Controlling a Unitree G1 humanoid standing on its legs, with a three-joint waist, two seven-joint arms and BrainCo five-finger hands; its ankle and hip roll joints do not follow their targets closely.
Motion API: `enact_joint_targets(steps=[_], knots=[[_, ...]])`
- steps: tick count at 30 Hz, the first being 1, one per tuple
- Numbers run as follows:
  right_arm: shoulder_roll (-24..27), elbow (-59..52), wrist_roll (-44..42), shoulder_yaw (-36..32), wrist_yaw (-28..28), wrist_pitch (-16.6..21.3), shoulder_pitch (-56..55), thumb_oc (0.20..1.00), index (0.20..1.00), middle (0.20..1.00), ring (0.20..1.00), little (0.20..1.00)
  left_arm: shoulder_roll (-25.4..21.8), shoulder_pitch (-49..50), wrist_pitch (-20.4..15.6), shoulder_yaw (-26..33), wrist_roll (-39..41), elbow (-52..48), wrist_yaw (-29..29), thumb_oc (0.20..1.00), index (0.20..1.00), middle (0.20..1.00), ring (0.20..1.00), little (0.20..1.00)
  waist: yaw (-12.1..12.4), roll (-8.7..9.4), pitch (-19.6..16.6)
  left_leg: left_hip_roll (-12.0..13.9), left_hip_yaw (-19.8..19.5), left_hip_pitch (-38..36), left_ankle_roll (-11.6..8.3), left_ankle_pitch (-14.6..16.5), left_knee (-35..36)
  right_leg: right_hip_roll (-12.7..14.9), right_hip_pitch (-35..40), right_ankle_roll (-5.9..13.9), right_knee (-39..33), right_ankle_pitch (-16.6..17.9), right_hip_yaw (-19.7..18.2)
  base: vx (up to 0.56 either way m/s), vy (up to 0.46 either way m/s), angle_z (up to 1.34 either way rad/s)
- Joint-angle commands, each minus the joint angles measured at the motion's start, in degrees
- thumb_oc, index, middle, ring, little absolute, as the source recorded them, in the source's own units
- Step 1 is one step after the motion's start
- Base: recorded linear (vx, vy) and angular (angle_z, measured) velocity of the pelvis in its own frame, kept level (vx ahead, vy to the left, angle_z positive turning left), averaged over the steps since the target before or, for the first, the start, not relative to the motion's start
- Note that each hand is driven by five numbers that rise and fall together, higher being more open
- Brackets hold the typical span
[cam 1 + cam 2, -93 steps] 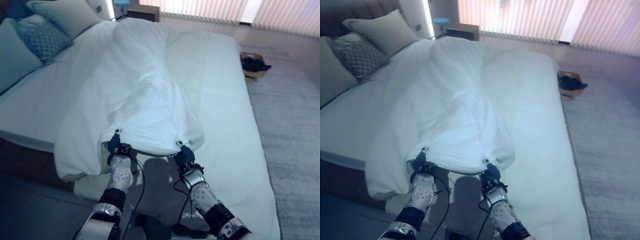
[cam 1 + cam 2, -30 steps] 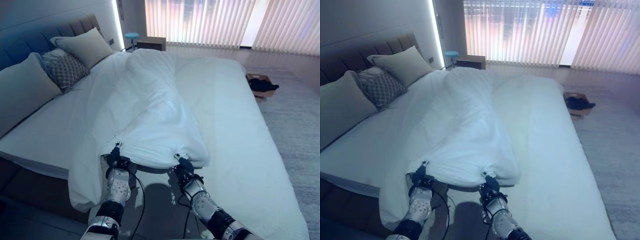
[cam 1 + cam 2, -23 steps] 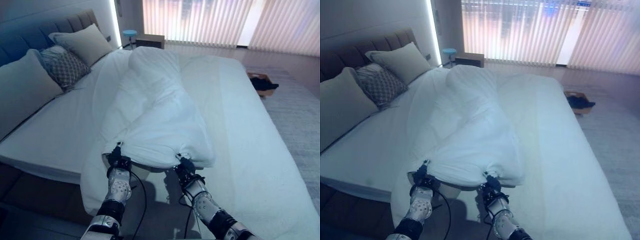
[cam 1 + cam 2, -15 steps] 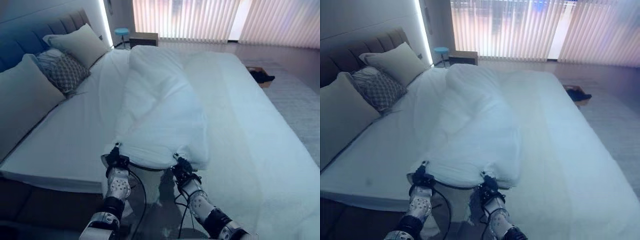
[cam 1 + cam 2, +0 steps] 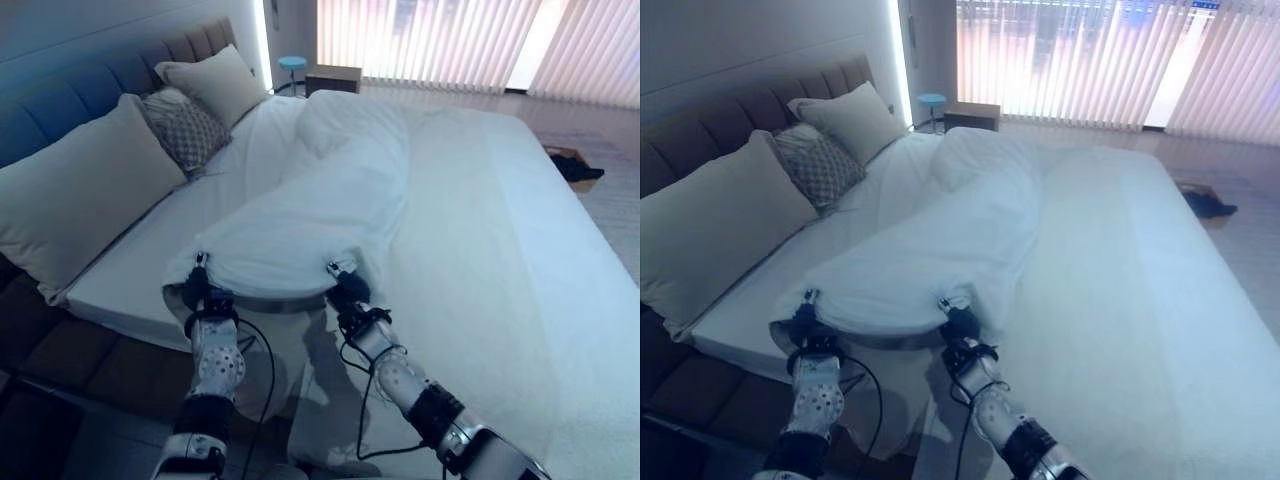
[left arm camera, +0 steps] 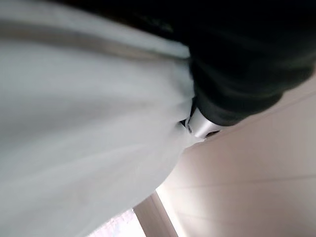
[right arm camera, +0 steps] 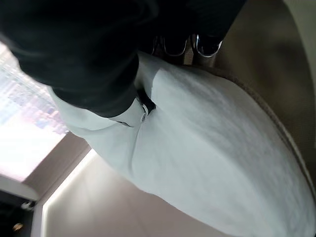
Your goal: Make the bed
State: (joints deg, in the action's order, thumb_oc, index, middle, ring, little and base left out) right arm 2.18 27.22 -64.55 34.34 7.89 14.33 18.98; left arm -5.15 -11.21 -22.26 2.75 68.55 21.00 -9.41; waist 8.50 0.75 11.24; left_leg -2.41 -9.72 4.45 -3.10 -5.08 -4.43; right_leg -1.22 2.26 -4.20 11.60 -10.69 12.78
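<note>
The white duvet (image 5: 320,215) lies bunched in a long heap down the middle of the bed (image 5: 520,260), running from its near side toward its far side, with its near edge lifted off the mattress. The left hand (image 5: 197,291) pinches one corner of that edge, and the right hand (image 5: 346,287) pinches the edge a little further along. In each wrist view the cloth is drawn tight against the hand's dark cover, with fingers closed on it. Between the two hands the hem hangs in a shallow arc above the sheet, and a flap of duvet droops over the bed's near side below the left hand.

To the left of the heap the mattress lies bare. Three pillows lean against the headboard: a large plain one (image 5: 85,190) nearest, a patterned one (image 5: 185,130) behind it, and another plain one (image 5: 215,85) furthest. Beyond the bed stand a low cabinet (image 5: 333,78) and a small round stool (image 5: 292,63), before vertical blinds (image 5: 470,40). A box (image 5: 575,165) sits on the floor to the right.
</note>
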Motion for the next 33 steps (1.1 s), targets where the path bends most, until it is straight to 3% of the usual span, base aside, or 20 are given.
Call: enact_joint_targets(steps=[1,4,6,8,9,13,21,33], knots=[[-2.3,2.4,2.5,-3.7,-0.5,1.3,-5.4,0.2,0.2,0.2,0.2,0.2,-2.9,2.9,-2.1,1.6,-2.3,2.0,3.2,0.2,0.2,0.2,0.2,0.2,0.2,1.92,-0.3,-0.5,2.3,1.5,-0.18,4.8,-4.9,2.8,-0.2,5.84,-4.6,5.3,-5.8,0.0,0.12,0.02],[-2.2,7.5,3.0,-4.6,-0.9,-0.1,-7.7,0.2,0.2,0.2,0.2,0.2,-2.1,3.6,-0.3,0.0,-2.5,7.7,3.9,0.2,0.2,0.2,0.2,0.2,-0.6,1.23,-0.6,0.6,3.1,0.4,0.63,3.8,0.3,2.9,-1.2,5.99,-5.3,5.7,-5.1,-0.03,0.124,0.07],[-2.9,17.2,2.2,-6.3,-1.2,-2.7,-8.3,0.2,0.2,0.2,0.2,0.2,-1.5,3.6,1.9,-3.6,-5.1,16.0,2.7,0.2,0.2,0.2,0.2,0.2,-1.3,0.74,0.6,0.4,3.2,0.4,1.55,2.7,3.3,3.5,-4.1,6.47,-6.1,7.4,-5.8,-0.1,0.163,0.28],[-3.3,19.5,1.3,-6.9,-1.7,-3.5,-8.2,0.2,0.2,0.2,0.2,0.2,-1.5,3.8,2.1,-4.4,-6.0,17.3,2.2,0.2,0.2,0.2,0.2,0.2,-1.2,0.75,1.0,0.5,3.8,0.4,1.72,2.6,3.8,3.7,-4.6,6.67,-6.4,8.0,-5.8,-0.04,0.111,-0.07],[-3.4,24.8,1.9,-7.4,-1.9,-5.5,-7.7,0.2,0.2,0.2,0.2,0.2,-1.2,4.3,3.6,-5.8,-7.5,21.1,1.4,0.2,0.2,0.2,0.2,0.2,-1.2,0.86,1.8,0.5,4.7,0.7,2.42,2.4,4.6,4.0,-5.4,7.15,-7.3,9.4,-6.4,-0.07,0.155,-0.17],[-4.4,33.1,1.4,-9.7,-0.1,-7.6,-6.7,0.2,0.2,0.2,0.2,0.2,-0.7,4.1,6.6,-7.3,-10.8,29.9,-1.4,0.2,0.2,0.2,0.2,0.2,-1.4,0.88,2.5,0.6,5.9,0.5,3.0,2.2,6.0,4.3,-5.9,7.54,-8.4,10.5,-6.9,-0.02,0.076,-0.17],[-2.9,41.2,7.7,-13.4,0.3,-9.7,-5.4,0.2,0.2,0.2,0.2,0.2,-0.8,3.0,11.0,-7.4,-17.1,41.8,0.2,0.2,0.2,0.2,0.2,0.2,-2.6,0.25,2.4,0.8,7.1,-1.5,3.0,1.7,8.9,4.3,-5.1,8.19,-10.8,11.6,-6.8,0.02,0.019,-0.04],[-1.3,47.6,13.0,-15.0,-2.9,-13.4,-4.9,0.2,0.2,0.2,0.2,0.2,-1.3,1.2,13.3,-8.2,-22.8,48.1,2.2,0.2,0.2,0.2,0.2,0.2,-4.0,-0.39,1.7,1.3,8.4,-3.6,2.88,2.5,9.4,4.0,-3.1,8.44,-13.2,12.2,-7.4,0.04,-0.001,-0.07]])
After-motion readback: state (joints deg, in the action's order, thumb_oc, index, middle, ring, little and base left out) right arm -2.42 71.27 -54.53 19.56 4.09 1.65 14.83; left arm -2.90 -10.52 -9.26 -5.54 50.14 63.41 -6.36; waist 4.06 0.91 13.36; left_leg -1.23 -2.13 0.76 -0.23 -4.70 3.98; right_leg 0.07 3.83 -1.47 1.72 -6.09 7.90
